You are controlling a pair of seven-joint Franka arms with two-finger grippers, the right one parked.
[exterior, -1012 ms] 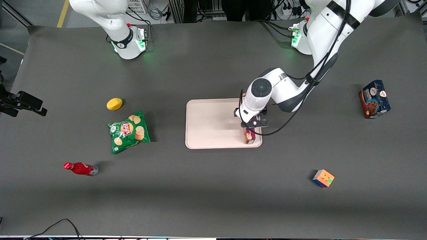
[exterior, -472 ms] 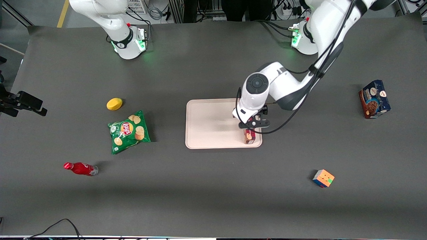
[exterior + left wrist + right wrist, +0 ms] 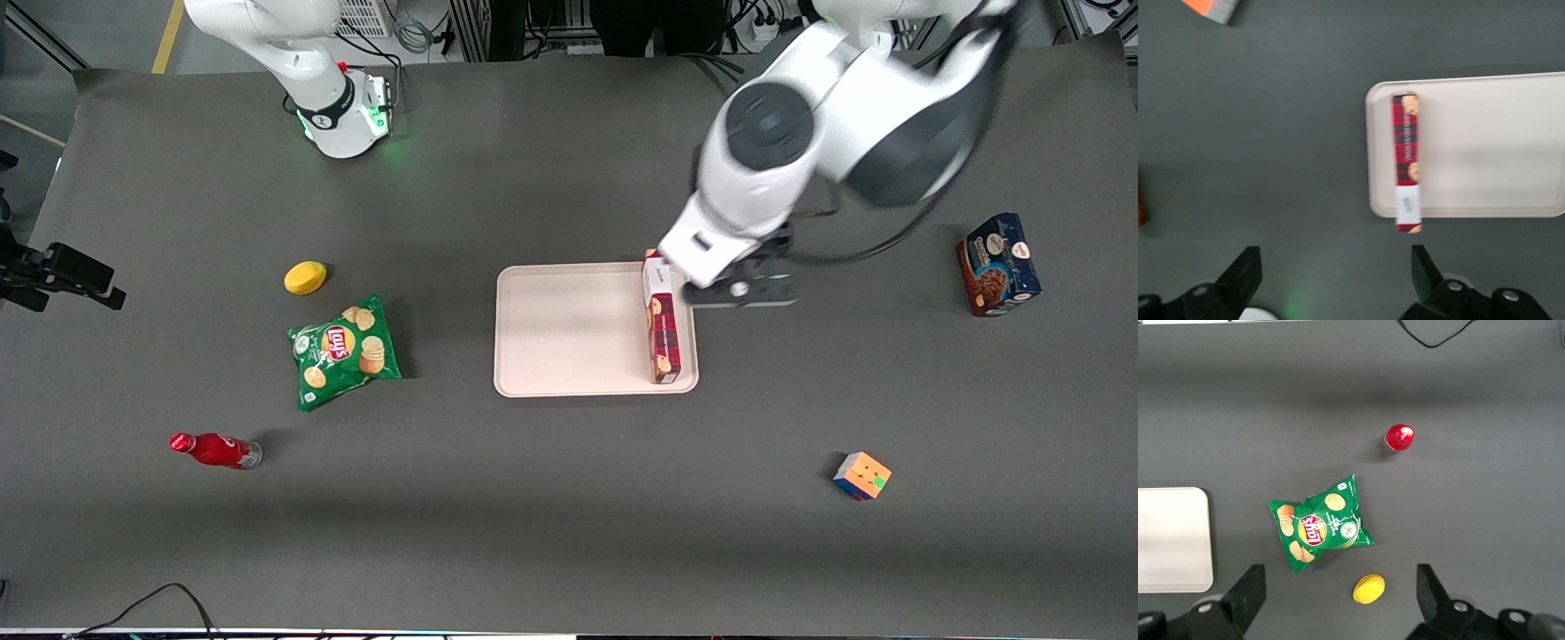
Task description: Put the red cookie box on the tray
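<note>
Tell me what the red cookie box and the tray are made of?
The red cookie box looks like printed cardboard: flat plaid faces, sharp folded edges. The tray seems to be smooth matte plastic, pale pinkish-cream, one moulded piece with rounded corners; I can't be sure. The tool is open, empty, raised beside the tray.

cookie boxes (image 3: 661, 324) 2 | tray (image 3: 569, 329) 1 | chip bag (image 3: 343, 350) 1 | lemon (image 3: 304, 277) 1 | bottle (image 3: 214, 450) 1 | cube (image 3: 861, 476) 1
</note>
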